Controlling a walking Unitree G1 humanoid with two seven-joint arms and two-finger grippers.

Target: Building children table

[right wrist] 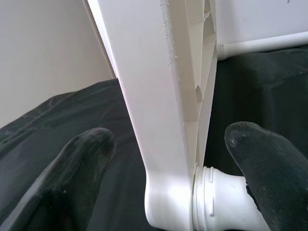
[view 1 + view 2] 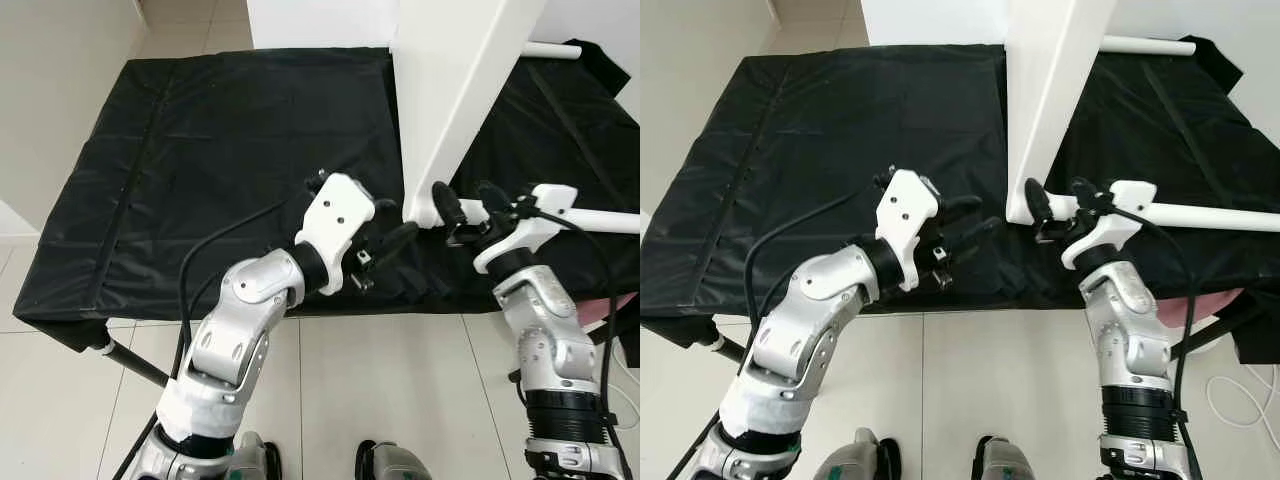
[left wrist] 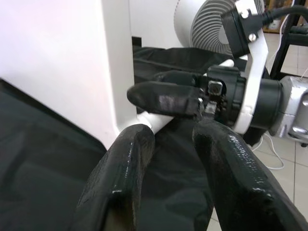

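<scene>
Right gripper (image 2: 462, 212) spreads its fingers wide around the corner of the white table panel (image 2: 455, 85), where a white leg (image 2: 600, 220) is fitted (panel standing on edge on the black-covered surface (image 2: 200, 170)). Left gripper (image 2: 400, 243), fingers slightly parted and holding nothing, hovers just beside that corner.

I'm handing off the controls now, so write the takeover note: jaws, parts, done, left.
Right gripper: jaws open, straddling the joint where the white plastic tabletop panel, standing on edge, meets the white round plastic leg.
Left gripper: jaws open, holding nothing, hovering over the black cloth-covered platform just left of that corner.
Second white round leg juts from the panel's far corner.
Done: the near leg sits in its corner socket; I can't tell if it is fully tight.
Left: check that joint, then fit any remaining legs.
</scene>
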